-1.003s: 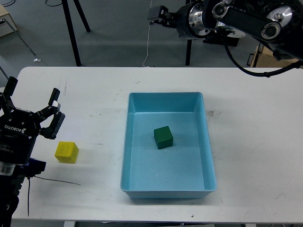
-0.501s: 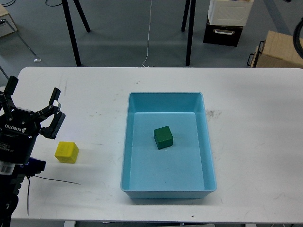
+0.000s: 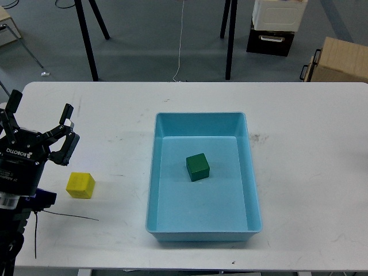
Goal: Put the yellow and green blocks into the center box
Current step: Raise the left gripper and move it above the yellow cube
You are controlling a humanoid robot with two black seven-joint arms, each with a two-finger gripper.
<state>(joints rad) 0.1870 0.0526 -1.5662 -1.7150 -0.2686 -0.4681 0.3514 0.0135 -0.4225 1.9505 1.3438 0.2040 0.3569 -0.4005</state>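
A green block (image 3: 198, 167) lies inside the light blue box (image 3: 158, 172) at the table's center. A yellow block (image 3: 80, 185) sits on the white table left of the box. My left gripper (image 3: 39, 115) is open and empty at the table's left edge, just up and left of the yellow block, not touching it. My right gripper is out of view.
The white table (image 3: 310, 149) spans the view. A thin black wire (image 3: 69, 216) sticks out from my left arm over it, below the yellow block. Tripod legs (image 3: 86, 40), a cardboard box (image 3: 339, 66) and a white case (image 3: 279, 14) stand on the floor beyond the far edge.
My right arm, which was over the far right edge one second ago, has left the view. The left gripper and both blocks have hardly moved.
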